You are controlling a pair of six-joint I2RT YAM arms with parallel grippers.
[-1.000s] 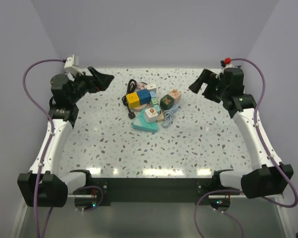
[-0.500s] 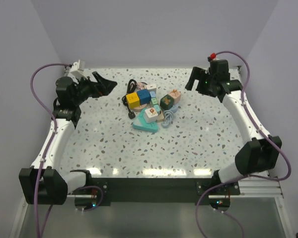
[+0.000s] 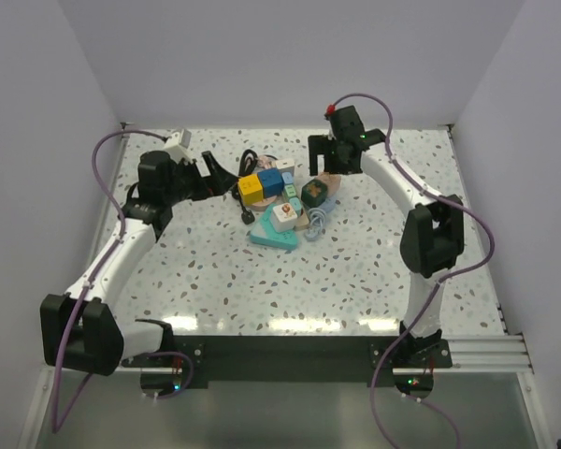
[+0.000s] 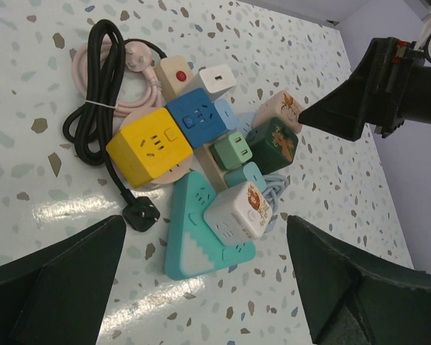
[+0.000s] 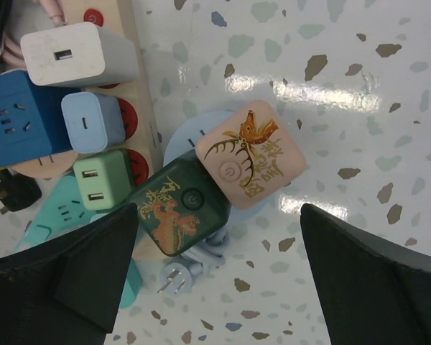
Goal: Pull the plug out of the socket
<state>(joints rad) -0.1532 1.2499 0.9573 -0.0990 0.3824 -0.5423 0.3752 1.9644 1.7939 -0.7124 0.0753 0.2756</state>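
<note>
The cream-beige socket strip (image 5: 142, 93) with round red outlets lies in a pile of adapters at the table's middle back; its red-button end shows in the left wrist view (image 4: 174, 75). A white plug (image 5: 79, 54), a light blue plug (image 5: 93, 121) and a green plug (image 5: 104, 180) sit in its outlets. My right gripper (image 5: 219, 280) is open and empty, hovering over the pile's right side (image 3: 325, 161). My left gripper (image 4: 208, 287) is open and empty, just left of the pile (image 3: 226, 175).
Around the strip lie a blue cube (image 4: 196, 122), a yellow cube (image 4: 147, 147), a dark green cube (image 5: 176, 208), a pink cube (image 5: 251, 154), a white cube (image 4: 237, 208), a teal triangular block (image 4: 190, 241), a black cord (image 4: 100, 79) and a pale blue cable's plug (image 5: 174, 277).
Both arms have swung inward toward the pile. The right gripper moved far left to above it; the left gripper moved right to beside it. The pile has not moved.
</note>
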